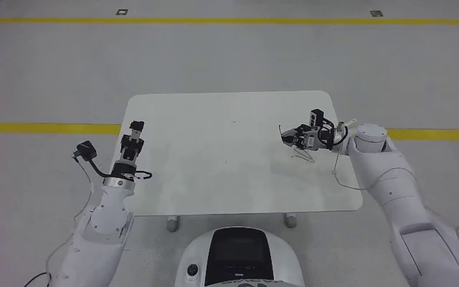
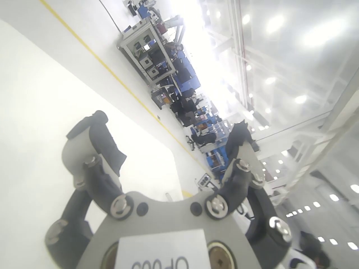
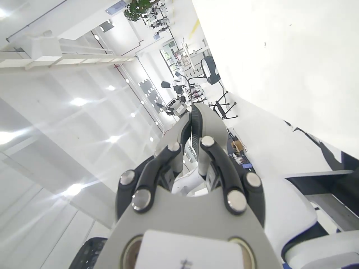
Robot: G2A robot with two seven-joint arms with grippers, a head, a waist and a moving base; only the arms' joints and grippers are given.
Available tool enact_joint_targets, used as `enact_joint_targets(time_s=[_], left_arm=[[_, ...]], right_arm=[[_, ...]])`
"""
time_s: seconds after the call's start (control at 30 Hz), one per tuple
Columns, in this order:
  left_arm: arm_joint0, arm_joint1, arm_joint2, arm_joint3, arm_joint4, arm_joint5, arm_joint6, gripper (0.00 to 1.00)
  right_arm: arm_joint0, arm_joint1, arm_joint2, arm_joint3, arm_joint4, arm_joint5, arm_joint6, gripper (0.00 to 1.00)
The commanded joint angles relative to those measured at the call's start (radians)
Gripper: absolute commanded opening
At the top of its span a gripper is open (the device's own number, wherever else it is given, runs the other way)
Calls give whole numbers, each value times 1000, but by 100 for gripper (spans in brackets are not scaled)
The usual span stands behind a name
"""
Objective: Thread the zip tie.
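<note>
Top view shows one white table [image 1: 215, 165] with rounded corners on a pale grey floor [image 1: 64, 72], which is crossed by two yellow lines [image 1: 215, 20]. Left wrist view looks past the table edge into a bright hall with racks [image 2: 145, 54] of equipment and rows of ceiling lights. Right wrist view takes in a potted plant [image 3: 138, 6] and office chairs [image 3: 210, 71] far off.

I count more than one zip tie [image 1: 303, 153]. One is a thin dark strand over the right part of the table, just beside my right gripper [image 1: 283, 133] on the side nearer my body. Its long axis seems to slant from the gripper's tip toward the table's near right corner, but it is too fine for me to tell which end is the head.

I have two grippers. My right gripper [image 3: 193, 110] has its fingers [image 3: 207, 118] pressed together, and I cannot tell whether a tie is pinched between them. My left gripper [image 1: 135, 129] sits over the table's left edge, well apart from the ties. In its own wrist view the left gripper [image 2: 168, 121] has its fingers [image 2: 92, 130] spread wide with nothing between them.
</note>
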Motion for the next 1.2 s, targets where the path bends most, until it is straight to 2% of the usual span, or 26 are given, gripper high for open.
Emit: enact_joint_targets(time_s=[0.0,0.13,0.23,0.27,0.33,0.4,0.47,0.53,0.87,0.93,0.97,1.03,1.07,1.17], left_arm=[[0,0,0,0,-77,1,-1,100],[-1,0,1,-1,-72,-1,-2,100],[-4,0,30,-21,26,-37,-17,100],[-4,0,50,-32,95,-43,-22,100],[-4,-1,88,-45,180,-53,-25,100],[-4,-3,142,-59,261,-55,-56,100],[-7,-5,184,-70,309,-46,-74,100],[-9,-8,223,-75,354,-37,-65,100],[-17,-10,231,-80,361,-45,-55,100],[-28,-9,246,-91,396,-61,-74,100],[-36,-9,259,-101,442,-61,-79,100],[-48,-11,289,-112,515,-44,-72,100],[-58,-14,322,-120,581,-29,-68,100],[-88,-25,409,-124,661,22,-56,100]], right_arm=[[0,0,0,0,0,-1,0,0],[0,0,0,0,0,-1,0,0],[-20,-1,-3,-37,-7,6,-60,0],[-22,-2,-3,-51,-5,19,-73,0],[-25,-2,-6,-67,-7,41,-88,0],[-25,-4,-13,-80,-8,71,-108,0],[-27,-8,-17,-79,16,86,-118,0],[-23,-12,-28,-63,35,86,-107,0],[-30,-13,-31,-74,32,85,-129,0],[-37,-15,-39,-97,28,86,-158,0],[-35,-16,-48,-107,16,86,-175,0],[-31,-17,-60,-111,12,86,-196,0],[-25,-19,-72,-113,8,86,-209,0],[-6,-26,-106,-107,17,86,-239,0]])
